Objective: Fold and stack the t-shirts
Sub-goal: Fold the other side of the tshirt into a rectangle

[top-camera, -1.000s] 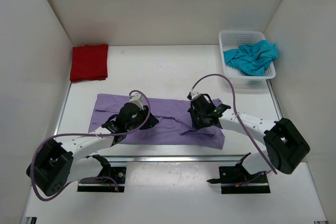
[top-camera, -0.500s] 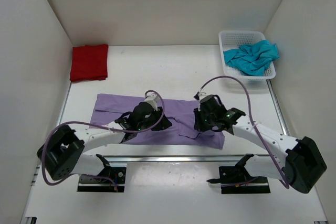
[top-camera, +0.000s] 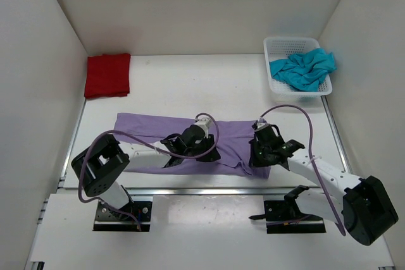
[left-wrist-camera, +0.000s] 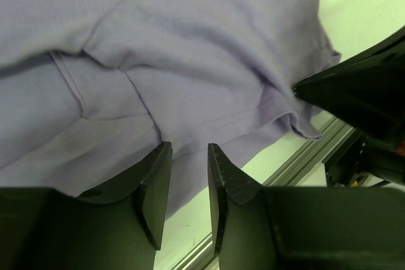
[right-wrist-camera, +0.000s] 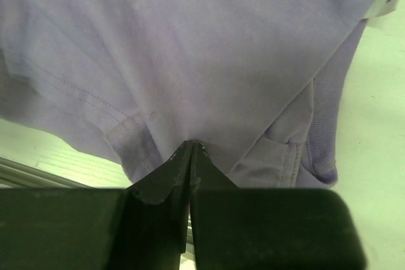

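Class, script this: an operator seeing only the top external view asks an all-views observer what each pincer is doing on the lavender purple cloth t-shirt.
Operator: Is the right pincer gripping the lavender purple cloth t-shirt?
Observer: Yes, its jaws are shut, with cloth puckered at their tips.
Operator: And the left pincer?
Observer: Its jaws stand apart over the shirt's stitched hem, with nothing clamped between them.
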